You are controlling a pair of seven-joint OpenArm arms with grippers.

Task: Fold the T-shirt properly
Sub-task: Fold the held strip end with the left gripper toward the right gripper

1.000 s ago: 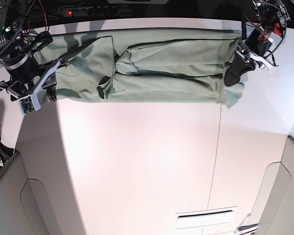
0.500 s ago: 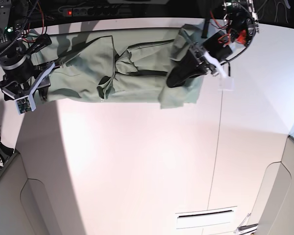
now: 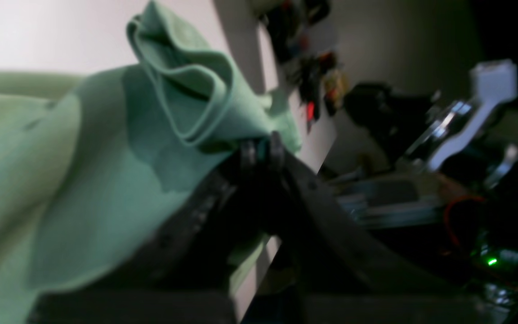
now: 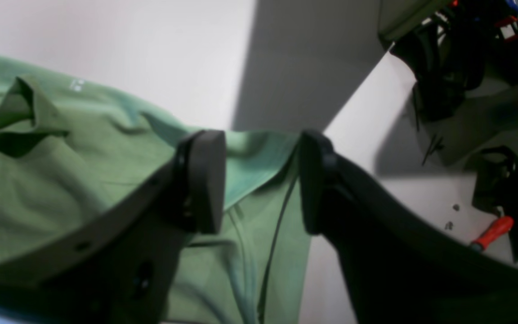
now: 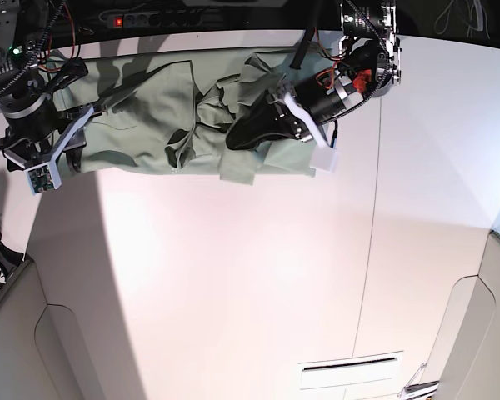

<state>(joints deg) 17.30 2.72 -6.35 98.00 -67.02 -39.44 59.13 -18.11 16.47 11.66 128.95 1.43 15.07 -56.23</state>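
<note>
The pale green T-shirt (image 5: pixel 142 117) lies along the far edge of the white table (image 5: pixel 233 275), its right end doubled over toward the middle. My left gripper (image 5: pixel 233 137) hangs over that folded part, and in the left wrist view its fingertips (image 3: pixel 261 150) are pinched shut on a bunched hem of the T-shirt (image 3: pixel 106 171). My right gripper (image 5: pixel 77 152) rests at the shirt's left end. In the right wrist view it (image 4: pixel 259 180) stands open over the cloth, near the T-shirt's collar (image 4: pixel 20 112), with nothing gripped.
A power strip with a red light (image 5: pixel 150 18) and cables run behind the table's far edge. A seam (image 5: pixel 371 242) crosses the tabletop on the right. A red-handled tool (image 4: pixel 490 234) lies off the table's side. A slot (image 5: pixel 350 367) sits near the front edge.
My left gripper has carried the shirt's right end leftward over the body, so the shirt is much shorter. The right gripper has barely moved and stays open.
</note>
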